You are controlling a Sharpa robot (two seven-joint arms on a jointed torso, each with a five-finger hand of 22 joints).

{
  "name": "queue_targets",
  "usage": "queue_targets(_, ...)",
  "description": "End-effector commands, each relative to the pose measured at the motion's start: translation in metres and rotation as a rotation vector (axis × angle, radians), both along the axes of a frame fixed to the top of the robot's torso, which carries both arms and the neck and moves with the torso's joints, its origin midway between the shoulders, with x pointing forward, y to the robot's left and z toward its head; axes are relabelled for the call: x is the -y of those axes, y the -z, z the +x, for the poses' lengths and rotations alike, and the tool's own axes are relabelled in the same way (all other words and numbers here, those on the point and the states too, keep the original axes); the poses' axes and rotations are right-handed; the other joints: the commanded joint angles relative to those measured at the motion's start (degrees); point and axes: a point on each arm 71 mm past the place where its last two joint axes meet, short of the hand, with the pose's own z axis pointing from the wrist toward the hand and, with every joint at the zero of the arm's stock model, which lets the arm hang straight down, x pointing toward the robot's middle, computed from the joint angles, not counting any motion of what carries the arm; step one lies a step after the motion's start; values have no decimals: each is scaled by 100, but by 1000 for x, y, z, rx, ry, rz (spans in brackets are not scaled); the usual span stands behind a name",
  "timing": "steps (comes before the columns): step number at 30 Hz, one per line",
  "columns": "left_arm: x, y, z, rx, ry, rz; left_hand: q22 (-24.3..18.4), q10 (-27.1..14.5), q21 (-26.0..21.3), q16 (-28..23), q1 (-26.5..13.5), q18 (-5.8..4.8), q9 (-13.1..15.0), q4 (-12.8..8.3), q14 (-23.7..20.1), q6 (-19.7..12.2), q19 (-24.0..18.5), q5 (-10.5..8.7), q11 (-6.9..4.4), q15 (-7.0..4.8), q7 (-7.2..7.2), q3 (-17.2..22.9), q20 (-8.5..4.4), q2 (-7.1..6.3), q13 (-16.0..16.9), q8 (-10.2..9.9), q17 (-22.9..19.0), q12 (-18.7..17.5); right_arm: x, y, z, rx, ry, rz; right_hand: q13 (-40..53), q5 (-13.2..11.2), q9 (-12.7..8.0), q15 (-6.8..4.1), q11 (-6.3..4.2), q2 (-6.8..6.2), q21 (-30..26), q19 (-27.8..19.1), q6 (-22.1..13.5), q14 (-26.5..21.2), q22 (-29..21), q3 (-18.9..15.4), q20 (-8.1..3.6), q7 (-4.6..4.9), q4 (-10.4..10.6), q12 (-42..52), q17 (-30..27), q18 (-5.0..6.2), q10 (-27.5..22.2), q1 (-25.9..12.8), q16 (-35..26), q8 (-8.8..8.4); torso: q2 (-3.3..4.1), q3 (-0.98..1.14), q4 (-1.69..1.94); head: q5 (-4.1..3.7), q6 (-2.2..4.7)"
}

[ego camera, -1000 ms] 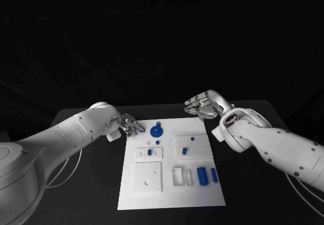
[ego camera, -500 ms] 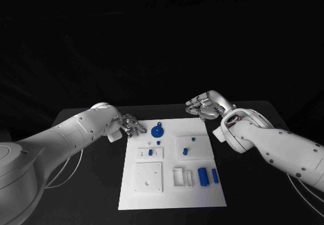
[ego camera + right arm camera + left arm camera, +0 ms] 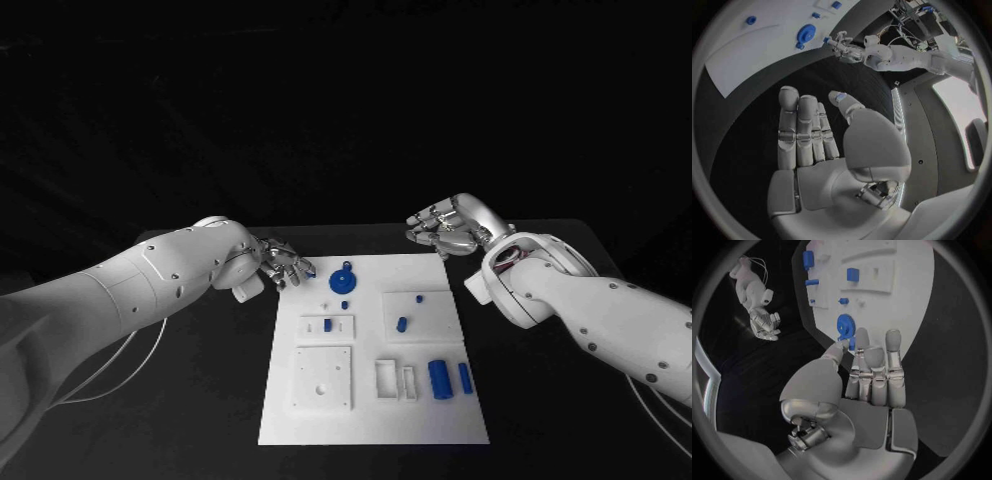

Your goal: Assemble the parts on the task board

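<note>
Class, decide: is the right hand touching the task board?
Apart. The right wrist view shows the right hand empty over black table, with a dark gap before the task board.

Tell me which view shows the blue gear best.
The left wrist view: the gear is large there, teeth visible, lying on the board just beyond the left hand. The head view shows it small at the board's far end. The right wrist view shows it as a small disc.
</note>
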Motion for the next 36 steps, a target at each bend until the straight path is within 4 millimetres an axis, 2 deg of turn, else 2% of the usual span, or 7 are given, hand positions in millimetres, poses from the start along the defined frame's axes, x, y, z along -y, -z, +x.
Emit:
queue_targets(1, -1, 0, -8, -18, -94, -5, 100, 285, 16, -44, -70, 5, 130, -747, 53, 178, 19, 42, -121, -9, -111, 671, -47, -1, -25, -3, 32, -97, 1, 1, 1, 0, -4, -9, -7, 39, 3, -1, -8, -25, -10, 104, -26, -14, 204, 25, 25, 12, 7, -27, -9, 97, 40, -18, 22, 24, -63, -44, 45, 74, -42)
queue_targets(7, 0, -1, -25, -22, -63, 12, 99, 368, 4, -59, -112, -9, 159, -750, 97, 285, 43, 125, -132, -22, -146, 647, -60, -38, 3, 24, 77, -94, 4, 3, 3, -5, 5, -11, -7, 39, 3, -1, -8, -25, -10, 104, -26, -14, 204, 25, 25, 12, 7, -27, -9, 97, 40, -18, 22, 24, -117, -78, 70, 282, -61)
queue_targets(13, -1, 0, -39, -11, -50, 33, 99, 378, -13, -74, -151, -26, 321, -721, 151, 334, 87, 249, -142, -43, -176, 669, -82, -94, 46, 70, 147, 26, 6, 5, 5, -12, 12, -12, -8, 48, 3, 0, -6, -26, -13, 102, -27, -18, 204, 26, 24, 12, 16, -31, -11, 94, 37, -27, 21, 23, -166, -108, 80, 865, -55)
queue_targets(16, -1, 3, -45, -2, -47, 42, 101, 385, -11, -76, -156, -26, 337, -725, 165, 354, 98, 304, -145, -49, -182, 678, -87, -111, 50, 70, 164, 47, 7, 6, 6, -14, 13, -12, -8, 48, 3, 0, -6, -26, -13, 102, -27, -18, 204, 26, 24, 12, 16, -31, -11, 94, 37, -27, 21, 23, -186, -129, 95, 998, -69)
queue_targets(19, 0, 6, -50, 16, -45, 59, 102, 387, -8, -82, -164, -25, 348, -723, 181, 371, 110, 328, -149, -53, -187, 688, -91, -117, 52, 67, 177, 69, 8, 7, 6, -16, 15, -13, -8, 48, 3, 0, -6, -26, -13, 102, -27, -18, 204, 26, 24, 12, 16, -31, -11, 94, 37, -27, 21, 23, -193, -140, 102, 1044, -77)
queue_targets(27, 13, 17, -65, 60, -13, 108, 101, 396, 11, -68, -197, -27, 400, -683, 247, 447, 155, 375, -160, -66, -214, 683, -100, -154, 76, 83, 244, 230, 7, 8, 7, -21, 12, -13, -8, 50, 3, -2, -8, -22, -14, 100, -26, -20, 206, 38, 23, 12, 15, -32, -12, 92, 38, -26, 22, 23, -168, -127, 92, 1044, -56)
queue_targets(36, 20, 31, -75, 60, 25, 165, 102, 400, 12, -35, -194, -26, 452, -645, 257, 487, 161, 365, -168, -66, -236, 672, -95, -184, 85, 117, 305, 324, 6, 8, 7, -23, 11, -12, -8, 47, 3, -1, -7, -17, -6, 102, -27, -18, 207, 42, 23, 12, 19, -34, -14, 91, 35, -28, 23, 23, -161, -118, 91, 1025, -104)
